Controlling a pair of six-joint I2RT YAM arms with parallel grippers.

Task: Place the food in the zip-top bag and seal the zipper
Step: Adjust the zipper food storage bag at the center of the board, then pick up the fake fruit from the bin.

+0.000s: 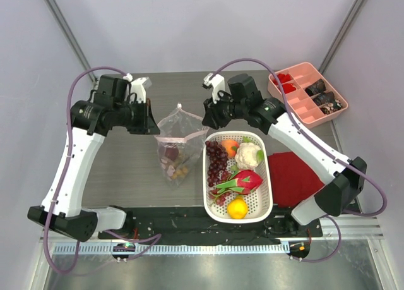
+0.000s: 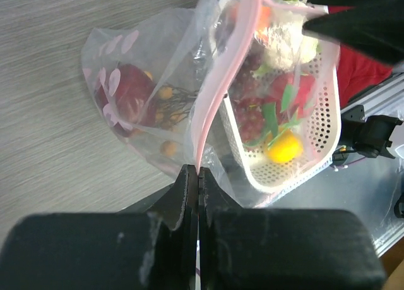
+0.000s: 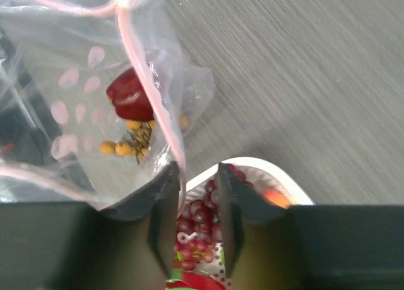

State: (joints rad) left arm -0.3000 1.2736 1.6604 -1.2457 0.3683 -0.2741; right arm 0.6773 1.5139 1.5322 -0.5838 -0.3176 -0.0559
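Zip-top bag (image 1: 177,148): thin crinkly film, near weightless, floppy, slippery. The only stiff part is the zipper (image 2: 221,94) across the mouth, so hold there, at the strip's two ends, never the film. It lies mid-table just left of the basket, with the mouth toward the far edge and lifted.

Close to the near edge, right of centre, is the white basket (image 1: 268,192), which holds most of the food. From near end to far:
- yellow fruit (image 1: 237,208)
- dragon fruit (image 1: 245,181)
- grapes (image 1: 216,163), along the left wall
- cauliflower (image 1: 248,155)
- orange (image 1: 230,145)

The round pieces will roll. The grapes are soft, so take the cluster gently. Red cloth (image 1: 295,176) sits just right of the basket.

The bag holds a dark red fruit (image 1: 170,153) and a sprig of small orange berries (image 3: 129,145). My read is that loading has barely begun.

Left gripper (image 2: 197,176) is clamped on the strip's left end, fingers pressed together with film between them. Right gripper (image 3: 199,182) is at the other end with jaws apart. The strip lies against one fingertip and is not pinched. The mouth will likely collapse if the left lets go.

Pink tray (image 1: 302,72) is in the far right corner, well apart. Table (image 1: 120,170) is grey wood-grain and matte, and the bag may slide on it. Walls (image 1: 189,24) are pale and plain, with metal posts at the far corners.
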